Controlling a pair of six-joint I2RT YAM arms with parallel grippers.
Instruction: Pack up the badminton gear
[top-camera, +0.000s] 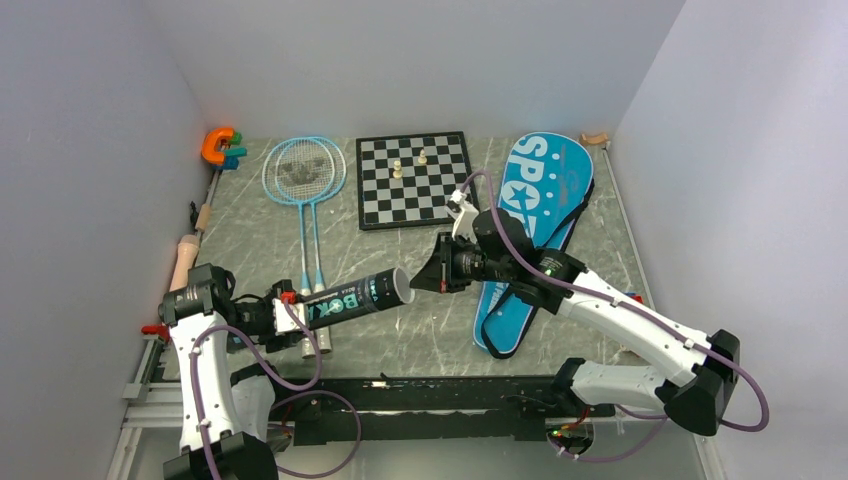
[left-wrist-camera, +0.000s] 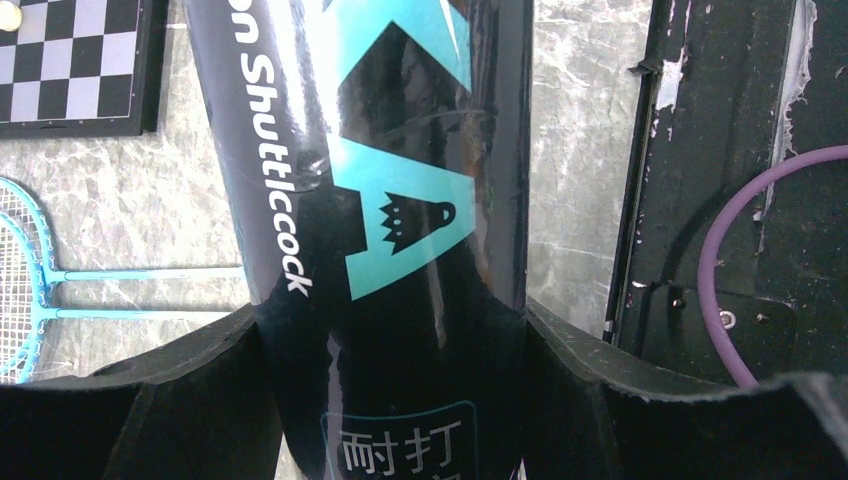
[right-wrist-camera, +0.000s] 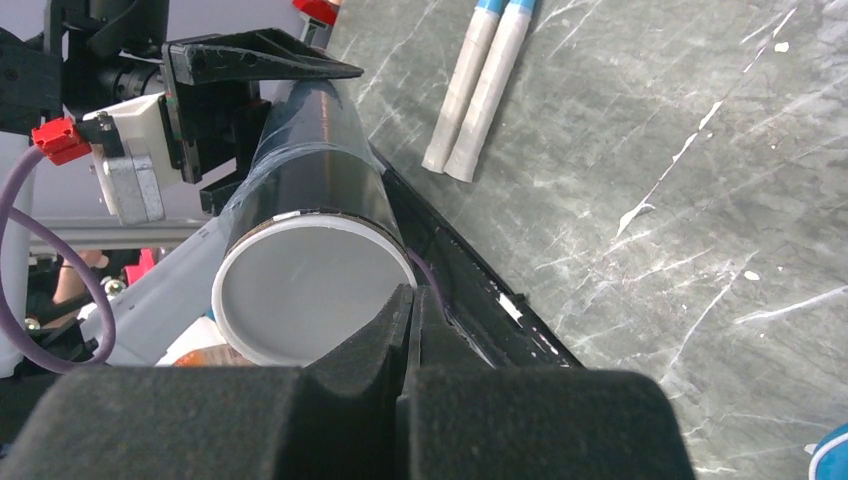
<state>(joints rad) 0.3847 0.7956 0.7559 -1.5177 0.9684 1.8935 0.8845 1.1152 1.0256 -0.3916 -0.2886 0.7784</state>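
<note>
**Ana:** Start at the left. What's over there?

**Ben:** An orange C-shaped toy (top-camera: 218, 146) at ten o'clock, in the far corner of the desk (top-camera: 420, 335). Just beside it, at eleven, are the heads of the two light-blue rackets (top-camera: 304, 172). They lie side by side, with their shafts running back toward six.

**Ana:** And the left tool (top-camera: 292, 308)?

**Ben:** It's clamped on the black tube (top-camera: 355, 297), one finger on each flank near the base. The tube is off the desk and crosses over the rackets' white handles (right-wrist-camera: 480, 90). From the tool it points toward about two o'clock.

**Ana:** Is its end closed?

**Ben:** Yes. The right wrist camera looks straight at a white cap (right-wrist-camera: 300, 290) on it.

**Ana:** What's in the middle?

**Ben:** The chessboard (top-camera: 413, 180) lies flat at twelve o'clock, with two pale pieces (top-camera: 398, 168) standing on it.

**Ana:** Then the right tool (top-camera: 418, 281).

**Ben:** Its fingers are pressed together with nothing between them, aimed at nine o'clock, straight at the capped end. The tips sit at the cap's lower rim — I can't tell whether they touch it.

**Ana:** And furthest right?

**Ben:** The blue bag (top-camera: 540, 175) lies flat on the desk, its broad head at one o'clock and its narrow end slanting down toward five. The right arm reaches across its middle.
</note>
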